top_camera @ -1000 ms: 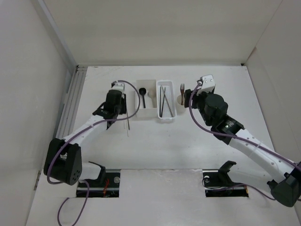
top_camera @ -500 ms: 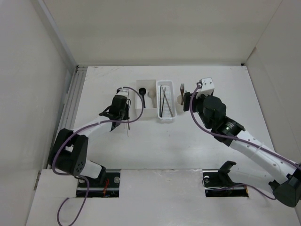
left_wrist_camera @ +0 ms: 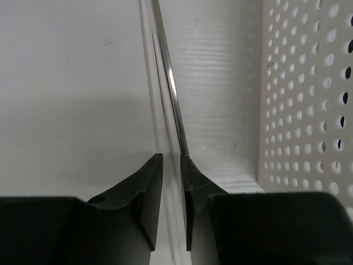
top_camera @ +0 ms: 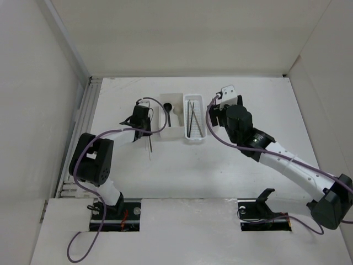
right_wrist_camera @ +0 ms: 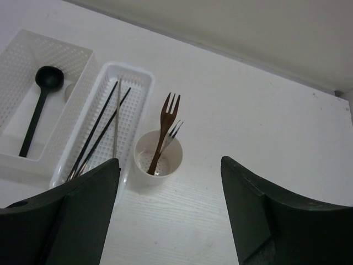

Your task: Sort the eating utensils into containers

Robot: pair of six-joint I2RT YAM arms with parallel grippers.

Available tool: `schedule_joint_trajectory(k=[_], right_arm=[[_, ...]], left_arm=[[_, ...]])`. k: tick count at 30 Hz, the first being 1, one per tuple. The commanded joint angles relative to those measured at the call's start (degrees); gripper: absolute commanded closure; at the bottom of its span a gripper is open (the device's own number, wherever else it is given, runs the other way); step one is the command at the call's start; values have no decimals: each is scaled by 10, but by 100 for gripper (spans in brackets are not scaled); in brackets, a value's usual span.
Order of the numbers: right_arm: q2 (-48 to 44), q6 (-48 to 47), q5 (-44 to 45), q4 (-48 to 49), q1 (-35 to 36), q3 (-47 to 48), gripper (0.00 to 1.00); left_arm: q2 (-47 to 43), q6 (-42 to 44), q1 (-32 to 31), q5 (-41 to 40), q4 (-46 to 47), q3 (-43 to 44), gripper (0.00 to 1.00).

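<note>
The narrow tray stands in the middle of the far part of the desk. The square box touches the left side of the tray.

In the top view the right arm covers the place to the right of the tray. Only the right wrist view shows what is there: a round cup just beside the tray, with a brown fork and a smaller fork standing tilted in it. The same view shows several chopsticks, dark and pale, lying along the tray, and a black spoon in the box. The pale spoon in the box is clear only from the top. The right gripper hangs above the cup with its jaws spread wide, holding nothing.

The left gripper is low on the desk, on the side of the box away from the tray. Its wrist view shows the jaws almost together, with a narrow gap. A loose chopstick runs out from this gap, against one jaw. I cannot tell if it is really pinched. The top view shows this chopstick only as a thin line.
</note>
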Motion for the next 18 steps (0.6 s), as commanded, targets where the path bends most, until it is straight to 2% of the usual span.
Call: schedule_joint_trajectory(k=[1, 9, 18], right_arm=[[6, -26, 19, 21, 4, 32, 21], [7, -31, 25, 31, 4, 32, 21], [-4, -31, 25, 31, 4, 21, 20]], left_arm=[[1, -1, 5, 12, -8, 21, 83], [13, -17, 16, -20, -34, 21, 85], [13, -9, 16, -18, -34, 22, 85]])
